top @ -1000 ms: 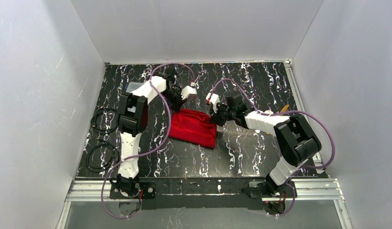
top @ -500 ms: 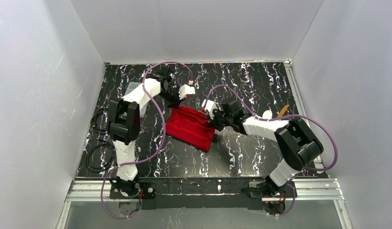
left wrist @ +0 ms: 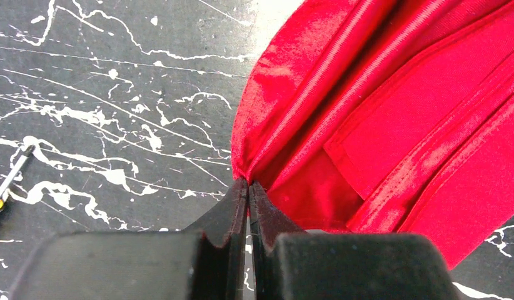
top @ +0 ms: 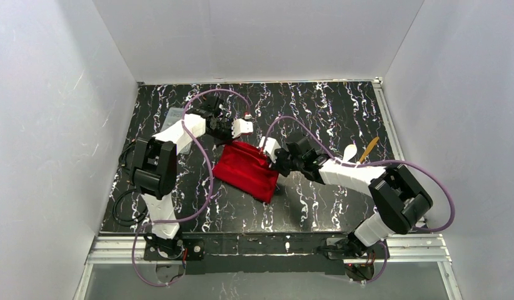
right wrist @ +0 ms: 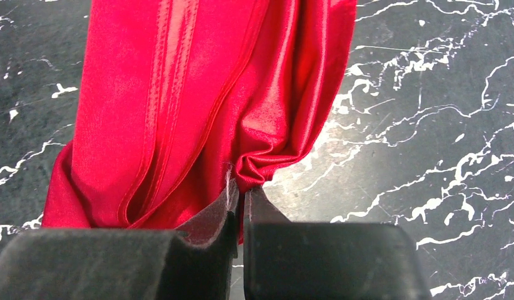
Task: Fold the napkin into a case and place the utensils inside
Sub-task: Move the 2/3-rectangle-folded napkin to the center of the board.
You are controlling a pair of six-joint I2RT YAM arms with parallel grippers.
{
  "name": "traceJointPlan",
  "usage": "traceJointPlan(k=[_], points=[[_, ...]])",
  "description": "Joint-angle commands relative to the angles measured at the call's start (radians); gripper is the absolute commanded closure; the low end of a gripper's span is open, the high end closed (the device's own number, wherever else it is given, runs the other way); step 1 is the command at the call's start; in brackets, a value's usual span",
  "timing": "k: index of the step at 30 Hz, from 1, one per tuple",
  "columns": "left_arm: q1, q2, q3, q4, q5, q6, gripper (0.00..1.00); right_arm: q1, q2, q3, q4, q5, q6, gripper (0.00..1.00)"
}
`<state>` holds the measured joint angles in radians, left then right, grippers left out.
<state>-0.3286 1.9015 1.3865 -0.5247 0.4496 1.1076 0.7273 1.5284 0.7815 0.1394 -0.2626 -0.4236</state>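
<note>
Top external view: the napkin (top: 245, 170) is seen lying on the table (top: 329, 106) as a folded, layered red rectangle, set at a slant between the two arms, somewhat left of the middle. Its far corner is met by the left end effector (top: 233, 141), and its right-hand short edge by the right end effector (top: 274, 164). In the left wrist view the left end effector's jaws are shown pressed together with hardly a gap, a corner of the cloth being pinched at their very tips; several hemmed layers are seen fanning out from that corner. In the right wrist view the right end effector's jaws are shown nearly closed, a bunched fold of the napkin's edge being gripped between them and drawn into creases. Well apart from the napkin, on the right side of the table, a white spoon (top: 349, 152) is seen and, just beside it, a yellow-gold utensil (top: 369, 149). A thin tool (left wrist: 14, 169) with a yellow end is caught at the left edge of the left wrist view.
</note>
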Motion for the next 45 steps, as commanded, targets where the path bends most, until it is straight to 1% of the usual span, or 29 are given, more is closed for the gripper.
traceJointPlan(k=[1, 11, 15, 16, 18, 19, 21, 22, 25, 26, 27, 28, 29, 30, 31, 33, 36, 37, 38, 39, 41, 45], points=[[0.005, -0.099, -0.059, 0.07, 0.018, 0.03, 1.0, 0.049, -0.047, -0.033, -0.026, 0.06, -0.014, 0.99], [0.003, -0.185, -0.234, 0.158, 0.001, 0.147, 1.0, 0.145, -0.032, -0.053, -0.045, 0.146, -0.023, 0.99], [0.005, -0.206, -0.293, 0.225, -0.016, 0.165, 1.0, 0.159, -0.034, -0.06, -0.031, 0.154, 0.023, 0.99], [0.004, -0.205, -0.298, 0.233, -0.027, 0.159, 0.96, 0.159, -0.036, -0.059, -0.029, 0.15, 0.041, 0.99], [0.004, -0.209, -0.29, 0.247, -0.056, 0.116, 0.77, 0.159, -0.027, -0.054, -0.035, 0.161, 0.082, 0.99], [0.004, -0.217, -0.28, 0.248, -0.065, 0.078, 0.67, 0.159, -0.018, -0.048, -0.05, 0.165, 0.096, 0.99], [0.004, -0.24, -0.241, 0.215, -0.085, -0.011, 0.52, 0.159, 0.006, -0.022, -0.084, 0.173, 0.136, 0.99], [0.004, -0.254, -0.214, 0.172, -0.086, -0.048, 0.47, 0.158, 0.019, -0.013, -0.101, 0.179, 0.157, 0.99], [0.005, -0.324, -0.147, 0.032, -0.053, -0.114, 0.43, 0.159, 0.043, -0.004, -0.126, 0.195, 0.215, 0.99], [0.005, -0.35, -0.135, -0.015, -0.037, -0.116, 0.43, 0.158, 0.042, -0.005, -0.133, 0.196, 0.23, 0.99], [0.005, -0.374, -0.131, -0.073, -0.017, -0.107, 0.44, 0.159, 0.036, -0.006, -0.137, 0.196, 0.241, 0.95], [0.005, -0.398, -0.136, -0.144, 0.01, -0.079, 0.45, 0.159, 0.029, -0.009, -0.151, 0.195, 0.251, 0.87], [0.002, -0.426, -0.155, -0.2, 0.03, -0.039, 0.46, 0.159, 0.018, -0.013, -0.165, 0.195, 0.266, 0.76], [-0.004, -0.453, -0.194, -0.24, 0.033, -0.002, 0.47, 0.159, 0.002, -0.016, -0.171, 0.195, 0.278, 0.67], [-0.019, -0.484, -0.243, -0.26, 0.013, 0.036, 0.48, 0.158, -0.012, -0.018, -0.171, 0.192, 0.291, 0.63], [-0.049, -0.538, -0.374, -0.268, -0.025, 0.11, 0.5, 0.158, -0.033, 0.0, -0.207, 0.209, 0.312, 0.57], [-0.079, -0.607, -0.507, -0.199, -0.048, 0.163, 0.51, 0.141, -0.059, 0.085, -0.292, 0.218, 0.348, 0.39], [-0.091, -0.623, -0.543, -0.161, -0.06, 0.175, 0.51, 0.121, -0.067, 0.114, -0.318, 0.21, 0.36, 0.23], [-0.104, -0.634, -0.578, -0.114, -0.074, 0.18, 0.52, 0.099, -0.074, 0.141, -0.343, 0.191, 0.363, 0.04], [-0.115, -0.641, -0.602, -0.074, -0.085, 0.187, 0.52, 0.079, -0.077, 0.164, -0.356, 0.175, 0.362, 0.02], [-0.137, -0.628, -0.622, -0.01, -0.113, 0.188, 0.52, 0.049, -0.064, 0.213, -0.365, 0.136, 0.352, 0.01], [-0.151, -0.557, -0.627, 0.084, -0.177, 0.187, 0.58, 0.041, 0.074, 0.346, -0.349, 0.085, 0.315, 0.01]])
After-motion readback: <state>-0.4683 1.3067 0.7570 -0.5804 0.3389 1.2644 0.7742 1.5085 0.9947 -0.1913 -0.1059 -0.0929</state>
